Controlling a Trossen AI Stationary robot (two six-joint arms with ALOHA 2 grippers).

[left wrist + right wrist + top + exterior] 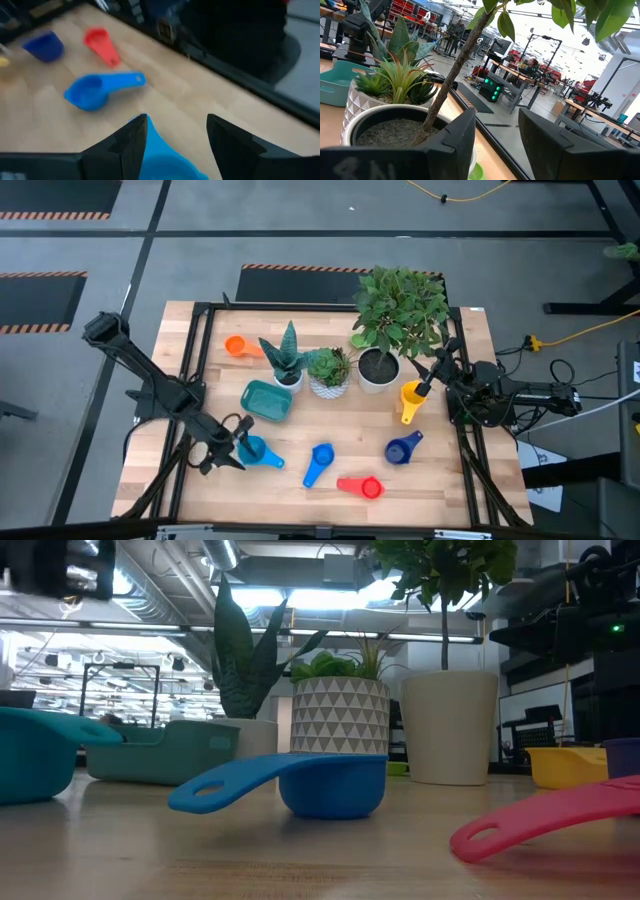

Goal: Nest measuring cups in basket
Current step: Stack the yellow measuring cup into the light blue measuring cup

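My left gripper (232, 442) (177, 120) hangs open just above the light blue measuring cup (255, 450) (165, 160). That cup stands bottom-down on the table (30, 755), below the gap and close to one finger. On the table lie the blue (320, 460), red (362, 486), navy (402, 448), yellow (411, 400) and orange (236, 346) cups. The teal basket (267, 401) stands just beyond the light blue cup. My right gripper (435, 375) (497, 120) waits open at the right, beside the big plant.
Three white plant pots (288, 375) (328, 380) (378, 370) stand in a row behind the basket and the cups. Dark frame rails (185, 395) run along the table's edges. Bare wood (300, 430) lies between the basket and the near cups.
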